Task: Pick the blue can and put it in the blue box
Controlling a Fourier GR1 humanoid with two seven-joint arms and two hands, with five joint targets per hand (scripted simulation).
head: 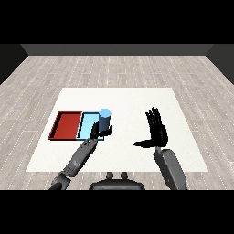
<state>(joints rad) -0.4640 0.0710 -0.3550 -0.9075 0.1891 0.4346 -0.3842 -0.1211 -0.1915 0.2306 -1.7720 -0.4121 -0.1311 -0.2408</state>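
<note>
On the white table [137,98] lie two trays side by side, the red tray [66,124] at the left and the blue tray [87,124] next to it. Above the blue tray's right edge stands the blue can [105,119], upright, with the left hand [101,131] curled round its lower half. The right hand [156,128] hangs well apart, fingers straight, thumb out, holding nothing. The can looks stiff, light and smooth, likely slippery; a wrap round its side suits it.

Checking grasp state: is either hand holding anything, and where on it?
Left hand curls round the blue can at its lower body. Right hand is open, holding nothing.
</note>
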